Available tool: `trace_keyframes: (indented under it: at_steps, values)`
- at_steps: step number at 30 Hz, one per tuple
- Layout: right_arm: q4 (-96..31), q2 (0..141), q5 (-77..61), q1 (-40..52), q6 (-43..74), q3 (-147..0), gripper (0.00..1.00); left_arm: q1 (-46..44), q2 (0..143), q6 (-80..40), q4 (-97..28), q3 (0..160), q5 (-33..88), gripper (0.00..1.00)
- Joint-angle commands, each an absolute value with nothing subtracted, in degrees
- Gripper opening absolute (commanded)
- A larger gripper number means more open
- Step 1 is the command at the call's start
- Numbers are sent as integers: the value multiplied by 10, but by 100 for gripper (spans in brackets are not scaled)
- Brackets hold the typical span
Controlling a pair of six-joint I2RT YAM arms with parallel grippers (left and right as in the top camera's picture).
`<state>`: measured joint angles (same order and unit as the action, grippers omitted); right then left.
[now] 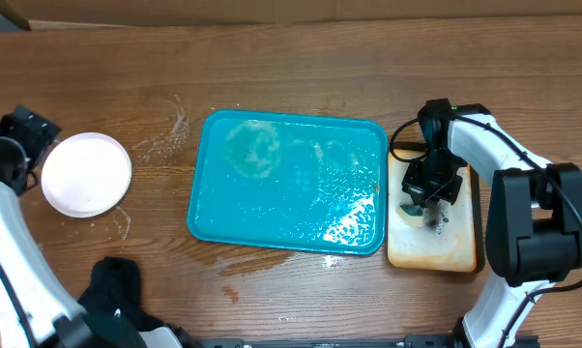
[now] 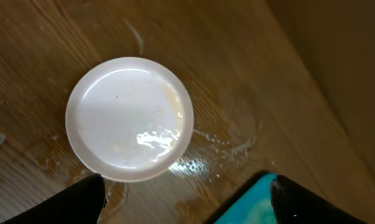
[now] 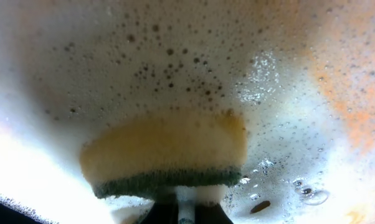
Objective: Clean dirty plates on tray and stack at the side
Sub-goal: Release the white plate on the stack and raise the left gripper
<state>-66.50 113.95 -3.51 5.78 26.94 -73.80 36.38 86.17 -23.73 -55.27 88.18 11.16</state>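
Observation:
A white plate (image 1: 86, 174) sits on the wooden table left of the teal tray (image 1: 291, 208), which holds only soapy water. I cannot tell whether other plates lie under it; no yellow-green plate shows. My left gripper (image 1: 22, 145) is open just left of the plate. In the left wrist view the plate (image 2: 129, 118) lies ahead of the spread fingers (image 2: 187, 202), with a tray corner (image 2: 253, 202) beside them. My right gripper (image 1: 428, 191) is shut on a yellow and green sponge (image 3: 166, 149), pressed onto the foamy cream tray (image 1: 446, 246).
Water streaks (image 1: 160, 140) lie on the table between plate and teal tray. A dark lump (image 1: 112, 285) sits at the front left. The cream tray's foamy surface (image 3: 175, 50) fills the right wrist view. A wall edge runs along the back.

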Motion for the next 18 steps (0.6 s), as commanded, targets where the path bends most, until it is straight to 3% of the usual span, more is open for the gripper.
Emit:
trace_keyframes:
  at_steps: [1, 3, 9, 12, 14, 16, 18]
  values:
    - [-638, 1150, 5, 59, 267, -733, 4, 316, 808, -208, -570, 893, 69, 88]
    - [-637, 1150, 6, 59, 267, -741, 4, 280, 781, -196, -587, 893, 58, 97]
    - [-637, 1136, 28, 59, 267, -771, 4, 177, 731, -170, -650, 893, 38, 100]
    - [-639, 1116, 30, 59, 265, -786, 10, 135, 721, -167, -675, 893, 39, 100]
    - [-641, 1099, 30, 59, 265, -793, 25, 113, 718, -166, -688, 893, 38, 100]
    - [-644, 1078, 30, 59, 265, -796, 66, 97, 717, -167, -693, 893, 38, 100]
    - [-648, 1058, 29, 59, 260, -796, 76, 84, 717, -167, -695, 893, 39, 100]
